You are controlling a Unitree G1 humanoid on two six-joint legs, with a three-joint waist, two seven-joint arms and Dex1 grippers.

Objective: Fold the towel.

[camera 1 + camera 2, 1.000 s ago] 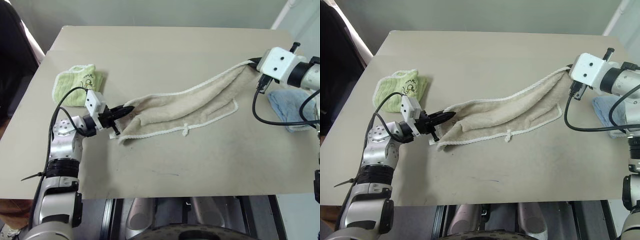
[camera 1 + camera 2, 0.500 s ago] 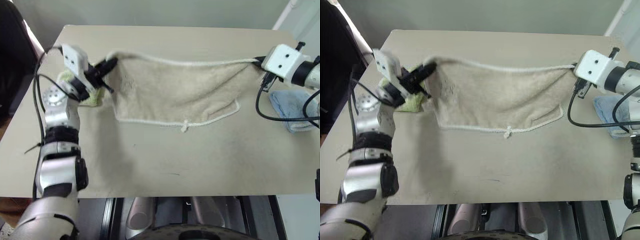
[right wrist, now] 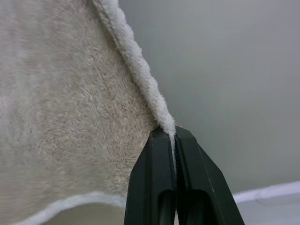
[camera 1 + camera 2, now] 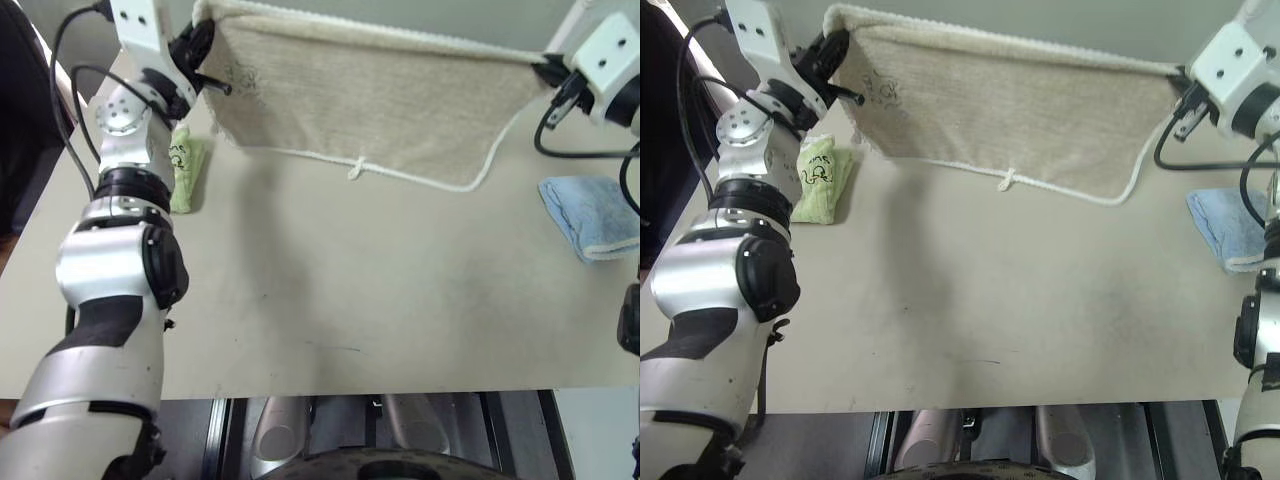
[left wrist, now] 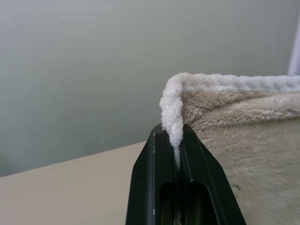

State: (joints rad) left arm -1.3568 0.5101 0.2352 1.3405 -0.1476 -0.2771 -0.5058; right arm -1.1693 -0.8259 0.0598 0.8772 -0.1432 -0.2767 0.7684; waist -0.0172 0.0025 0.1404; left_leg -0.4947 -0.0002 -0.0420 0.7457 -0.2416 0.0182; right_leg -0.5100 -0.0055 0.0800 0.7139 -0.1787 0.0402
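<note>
The beige towel [image 4: 380,105] with white corded edging hangs spread out above the far half of the table, its small white loop [image 4: 356,168] dangling from the lower edge. My left gripper [image 4: 203,30] is shut on the towel's upper left corner [image 5: 173,110], and the white cord runs between its black fingers [image 5: 150,187]. At the other end my right gripper [image 4: 547,70] is shut on the towel's upper right corner [image 3: 161,117]. The top edge is stretched nearly taut between the two grippers.
A folded light-green cloth [image 4: 822,180] with a printed drawing lies on the table at the left, beside my left arm. A folded light-blue cloth [image 4: 595,215] lies near the right edge. The beige tabletop [image 4: 350,300] lies bare in front of the hanging towel.
Both grippers have risen, the left one much more, lifting the towel off the table. It went from lying crumpled to hanging spread between them.
</note>
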